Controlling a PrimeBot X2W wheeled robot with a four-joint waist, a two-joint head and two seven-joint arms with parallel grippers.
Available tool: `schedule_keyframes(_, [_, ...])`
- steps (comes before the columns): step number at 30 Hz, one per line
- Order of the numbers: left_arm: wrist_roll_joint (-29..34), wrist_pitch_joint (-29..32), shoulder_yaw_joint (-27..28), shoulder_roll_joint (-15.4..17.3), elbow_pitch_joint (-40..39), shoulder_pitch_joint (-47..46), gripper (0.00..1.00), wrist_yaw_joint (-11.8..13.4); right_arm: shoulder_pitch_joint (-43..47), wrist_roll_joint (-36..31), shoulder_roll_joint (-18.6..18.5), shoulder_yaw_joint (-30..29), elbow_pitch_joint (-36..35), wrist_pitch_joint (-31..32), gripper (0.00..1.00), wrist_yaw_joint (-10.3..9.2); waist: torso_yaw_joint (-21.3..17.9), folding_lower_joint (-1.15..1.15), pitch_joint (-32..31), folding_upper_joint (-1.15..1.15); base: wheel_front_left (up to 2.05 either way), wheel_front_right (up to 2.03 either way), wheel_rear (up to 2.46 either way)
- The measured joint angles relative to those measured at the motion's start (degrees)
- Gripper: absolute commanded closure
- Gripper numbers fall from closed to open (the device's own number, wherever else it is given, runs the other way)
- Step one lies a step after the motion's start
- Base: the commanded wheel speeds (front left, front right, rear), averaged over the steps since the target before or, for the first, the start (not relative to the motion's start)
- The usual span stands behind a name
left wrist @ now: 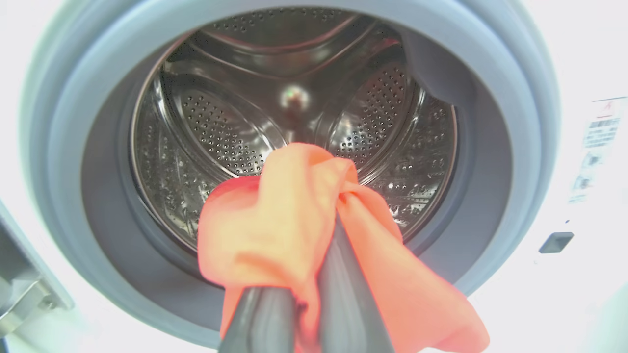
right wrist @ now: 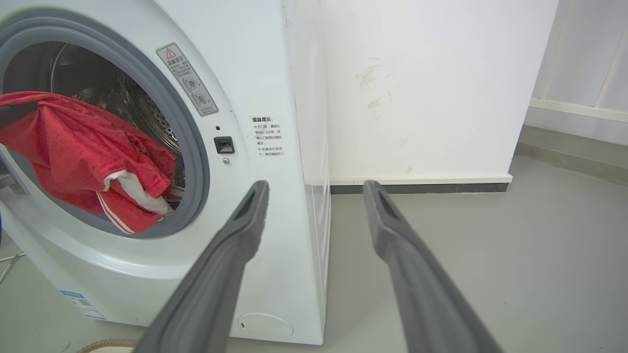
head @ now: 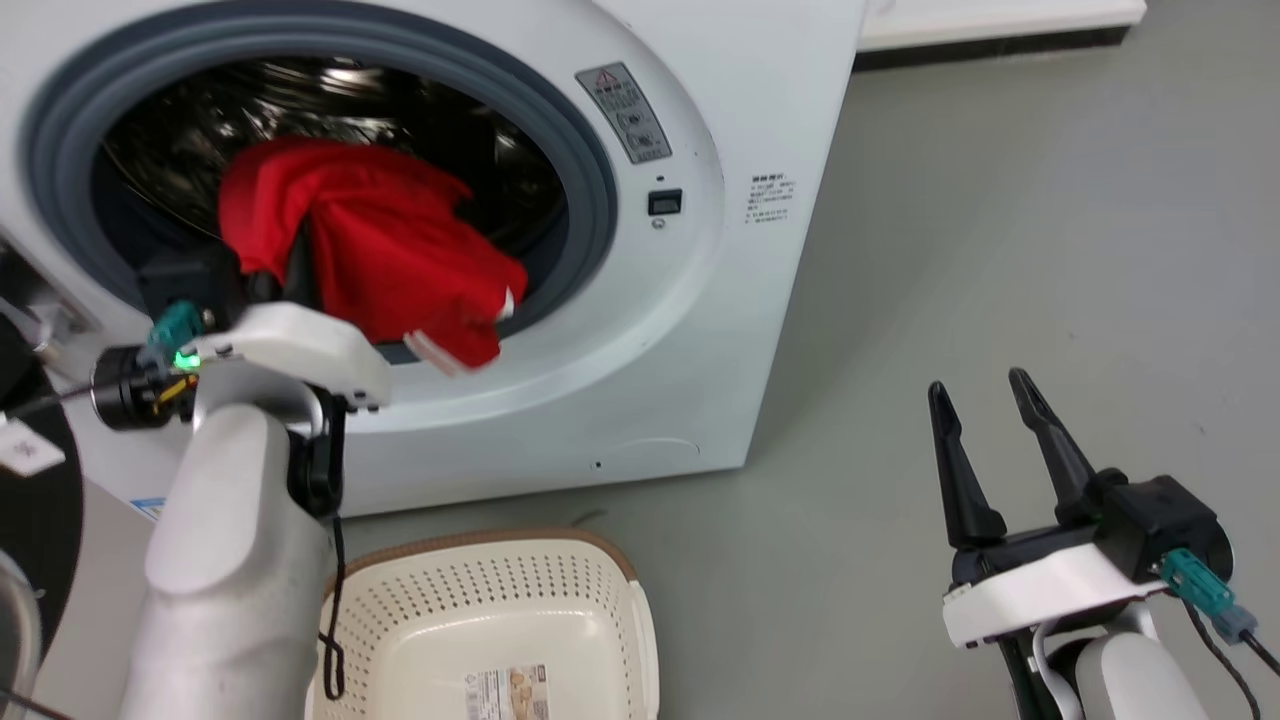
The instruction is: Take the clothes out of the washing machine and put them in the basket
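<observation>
Now left hand [left wrist: 314, 230] is clamping the red garment [head: 370, 240] at the washing machine's [head: 700, 300] door seal [head: 592, 170], 10 o'clock; basket [head: 610, 560] is sitting at 6 o'clock for the drop; right hand [head: 985, 420] is idling wide-open.

Left arm: the pale forearm [head: 230, 560] rises from the lower left of the head view, and the white wrist housing [head: 290, 345] is angled forward. The left gripper [left wrist: 319, 235] is closed. Its two dark fingers [left wrist: 343, 294] pinch the red garment [left wrist: 274, 220], with the tips buried in fabric.

Right arm: it sits low at the lower right, with the right wrist [head: 1040, 590] roughly level. The right gripper [head: 978, 385] has its fingers spread, pointing up the head view.
</observation>
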Motion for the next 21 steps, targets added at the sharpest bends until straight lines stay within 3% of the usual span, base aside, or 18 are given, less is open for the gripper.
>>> schedule_keyframes(15, [2.50, 0.03, -0.23, -4.02, -29.44, 19.68, 1.00, 1.01, 6.33, -0.24, 0.00, -1.76, -3.05, 2.89, 0.00, 0.01, 3.92, 0.00, -8.57, 0.00, 0.00, 0.00, 0.00])
schedule_keyframes(21, [3.41, 3.42, -2.12, -4.50, -43.72, 25.99, 1.00, 2.34, 7.32, -0.15, 0.00, -1.97, -4.39, 3.37, 0.00, 0.01, 5.01, 0.00, -9.39, 0.00, 0.00, 0.00, 0.00])
